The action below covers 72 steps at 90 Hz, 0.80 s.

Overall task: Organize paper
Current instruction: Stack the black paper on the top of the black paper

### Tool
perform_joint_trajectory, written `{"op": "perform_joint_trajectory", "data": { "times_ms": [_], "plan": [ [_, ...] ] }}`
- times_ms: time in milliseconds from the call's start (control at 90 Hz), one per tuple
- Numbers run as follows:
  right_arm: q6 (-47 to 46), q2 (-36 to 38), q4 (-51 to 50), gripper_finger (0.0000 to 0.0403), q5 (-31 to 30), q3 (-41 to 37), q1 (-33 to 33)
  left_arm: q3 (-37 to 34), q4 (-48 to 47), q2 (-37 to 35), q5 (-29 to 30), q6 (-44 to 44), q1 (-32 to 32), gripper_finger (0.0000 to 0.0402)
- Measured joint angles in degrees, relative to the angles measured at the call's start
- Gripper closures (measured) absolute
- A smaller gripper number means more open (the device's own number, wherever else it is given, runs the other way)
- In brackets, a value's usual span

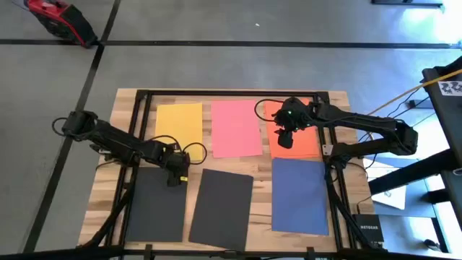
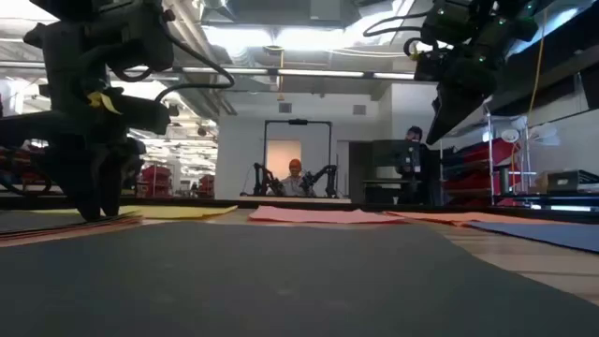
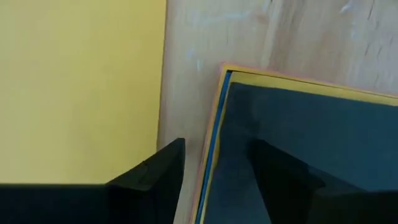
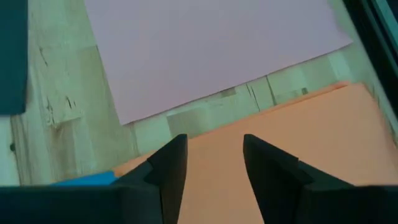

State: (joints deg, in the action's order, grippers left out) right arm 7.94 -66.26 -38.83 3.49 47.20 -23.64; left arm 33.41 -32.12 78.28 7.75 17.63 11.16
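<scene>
Fingers of the left gripper (image 3: 214,180) are parted a little and hold nothing, hovering over the far right corner of the black stack (image 1: 155,202), whose yellow, orange and blue sheet edges peek out beneath. Right gripper (image 4: 214,165) fingers are likewise slightly spread and empty above the orange paper (image 1: 307,141). Yellow (image 1: 179,123) and pink (image 1: 236,128) sheets lie far; a second black sheet (image 1: 220,209) and blue (image 1: 299,195) sheets lie near.

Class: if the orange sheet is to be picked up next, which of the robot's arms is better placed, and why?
Right. The right gripper hangs open directly over the orange sheet, while the left gripper is across the table at the corner of the left black stack.
</scene>
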Motion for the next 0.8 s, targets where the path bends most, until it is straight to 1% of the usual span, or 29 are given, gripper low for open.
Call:
{"op": "perform_joint_trajectory", "data": {
  "times_ms": [78,167,278,522,589,644,800],
  "plan": [
    [0.0,0.0,0.0,0.0256,0.0,0.0,0.0,0.0,-0.2,-0.7,-0.1,0.0,0.0,0.0241],
    [0.0,0.0,0.0,0.0256,0.0,0.0,0.0,0.6,-1.4,-1.5,-0.2,0.0,0.0,0.0262],
    [0.0,0.0,0.0,0.0256,0.0,0.0,0.0,1.9,-2.2,-2.0,-0.2,-0.7,0.0,0.0294],
    [0.0,0.0,0.0,0.0256,0.0,0.0,0.0,2.0,-3.5,-2.0,-0.4,-1.6,0.0,0.0371],
    [0.0,0.0,0.0,0.0256,0.0,0.0,0.0,2.0,-3.4,-2.0,-1.3,-1.7,0.0,0.0392],
    [0.0,0.0,0.1,0.0256,0.0,0.0,0.0,2.0,-3.4,-2.0,-1.6,-1.6,0.0,0.0397],
    [0.0,0.0,0.0,0.0256,0.0,0.0,0.0,2.0,-3.3,-2.0,-1.7,-1.3,0.0,0.0397]
  ]
}}
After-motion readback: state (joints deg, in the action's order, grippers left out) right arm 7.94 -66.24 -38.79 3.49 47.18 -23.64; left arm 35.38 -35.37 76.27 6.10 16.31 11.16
